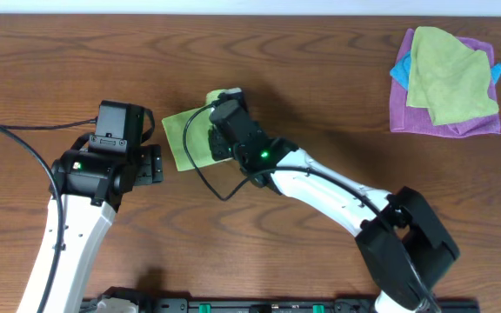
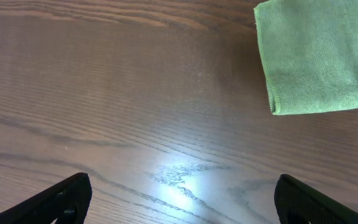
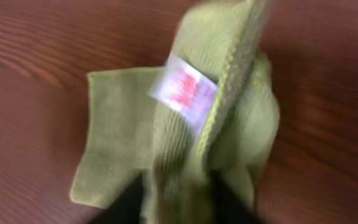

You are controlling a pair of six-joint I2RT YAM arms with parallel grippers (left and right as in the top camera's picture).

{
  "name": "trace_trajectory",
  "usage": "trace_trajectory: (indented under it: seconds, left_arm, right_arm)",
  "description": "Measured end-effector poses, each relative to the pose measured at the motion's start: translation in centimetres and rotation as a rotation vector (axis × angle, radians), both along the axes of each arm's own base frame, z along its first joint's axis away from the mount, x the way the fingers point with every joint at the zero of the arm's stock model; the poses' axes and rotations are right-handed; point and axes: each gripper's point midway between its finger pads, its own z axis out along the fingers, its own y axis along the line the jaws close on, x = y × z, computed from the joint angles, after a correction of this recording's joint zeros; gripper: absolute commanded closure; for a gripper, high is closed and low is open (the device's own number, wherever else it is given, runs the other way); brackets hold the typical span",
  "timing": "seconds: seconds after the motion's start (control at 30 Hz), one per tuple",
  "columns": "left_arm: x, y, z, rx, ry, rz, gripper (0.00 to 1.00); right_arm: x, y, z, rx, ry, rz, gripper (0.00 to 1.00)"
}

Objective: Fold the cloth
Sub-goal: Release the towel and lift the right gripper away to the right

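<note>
left arm: sits just left of the cloth, wrist pointing at it, low over bare table
left fingers: spread wide, nothing in them
right arm: reaches in from lower right, wrist over the cloth
right fingers: either side of a bunched-up ridge of cloth, tag showing, too blurry to tell if they're pinching it
cloth: mid table, partly under the right wrist

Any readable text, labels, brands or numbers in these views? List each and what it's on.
On the cloth, white tag: red print, too blurred to read.
No other text, number or sign shows in any view.
</note>
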Motion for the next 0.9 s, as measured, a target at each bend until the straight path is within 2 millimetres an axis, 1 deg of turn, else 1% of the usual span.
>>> trace_trajectory:
  seconds: [0.03,0.17,0.27,0.4,0.53,0.63,0.73,0.8,0.9]
  left_arm:
    - [0.0,0.0,0.0,0.000,0.000,0.000,0.05]
    - [0.0,0.0,0.0,0.000,-0.002,0.000,0.05]
    - [0.1,0.0,0.0,-0.002,-0.005,0.000,0.05]
    - [0.1,-0.2,0.0,-0.009,-0.004,-0.003,0.05]
    - [-0.1,-1.0,-0.2,-0.051,0.010,-0.025,0.05]
    - [-0.4,-2.2,-0.6,-0.116,0.032,-0.055,0.05]
    - [-0.5,-3.8,-1.4,-0.202,0.045,-0.093,0.05]
    - [-0.8,-4.8,-2.9,-0.257,0.068,-0.116,0.05]
    - [-1.3,-6.1,-5.7,-0.326,0.111,-0.135,0.05]
  right_arm:
    - [-0.1,0.3,0.2,0.008,-0.005,0.006,0.01]
    - [-0.8,2.3,1.0,0.065,-0.021,0.061,0.01]
    - [-1.2,3.1,1.2,0.081,-0.020,0.084,0.01]
    - [-1.4,3.0,1.1,0.074,-0.016,0.092,0.01]
    - [-1.4,2.3,0.5,0.027,-0.011,0.111,0.01]
    - [-1.6,1.1,-0.4,-0.038,0.011,0.131,0.01]
    - [-1.2,-1.7,-1.5,-0.131,0.047,0.139,0.01]
    - [-0.4,-3.6,-1.5,-0.160,0.057,0.121,0.01]
    - [1.5,-7.0,-0.3,-0.171,0.052,0.060,0.01]
